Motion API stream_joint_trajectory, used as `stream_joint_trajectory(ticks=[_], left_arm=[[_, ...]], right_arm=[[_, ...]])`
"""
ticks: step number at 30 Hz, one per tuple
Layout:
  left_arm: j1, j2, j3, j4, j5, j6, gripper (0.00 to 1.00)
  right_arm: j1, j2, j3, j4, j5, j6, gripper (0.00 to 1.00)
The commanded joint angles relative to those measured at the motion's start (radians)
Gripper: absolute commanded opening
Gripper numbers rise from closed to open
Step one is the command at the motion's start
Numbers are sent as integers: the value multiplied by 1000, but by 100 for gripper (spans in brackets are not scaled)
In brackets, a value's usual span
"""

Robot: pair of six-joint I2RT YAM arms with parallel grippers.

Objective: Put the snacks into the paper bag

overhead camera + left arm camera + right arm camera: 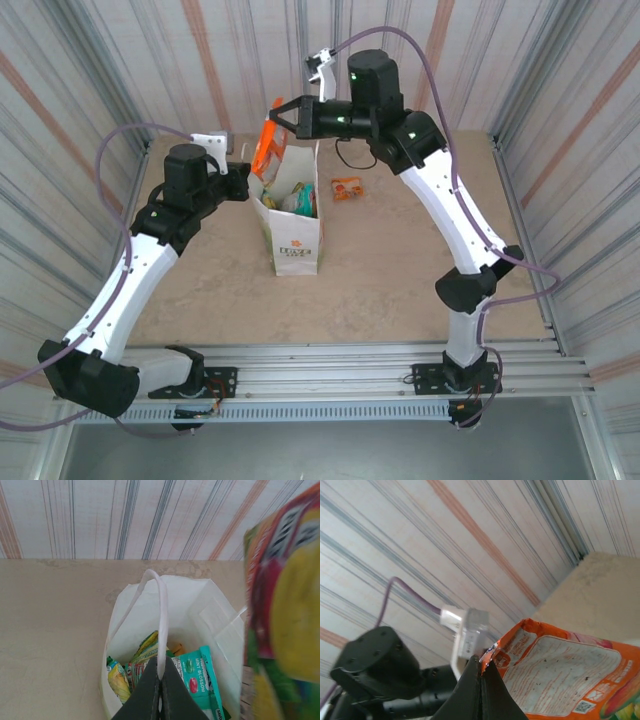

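The right pincer (pixel 481 666) is shut on a corner of an orange packet (pixel 560 680), held just above the open paper bag (pixel 296 248); the left pincer (pixel 161 680) is closed on one bag handle (pixel 162 620). At least three packets (pixel 196 672) lie inside the bag; one small orange packet (pixel 347 188) lies on the table (pixel 400 270) near it. Two seem left to place.
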Motion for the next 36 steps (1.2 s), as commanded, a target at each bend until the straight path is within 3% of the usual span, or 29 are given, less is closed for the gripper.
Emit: stream_joint_trajectory(ticks=[1,10,18,25,36], left_arm=[[6,-13,30,23,10,5,0],[6,-11,32,30,15,4,0],[6,-8,30,31,16,11,0],[7,-5,29,34,30,5,0],[6,0,22,39,58,3,0]], right_arm=[[-1,11,38,-88,20,-28,0],[-10,11,-14,-289,109,-68,0],[-17,24,-46,-357,63,-59,0],[-39,34,-48,-452,227,-23,0],[-8,139,-53,-383,235,15,0]])
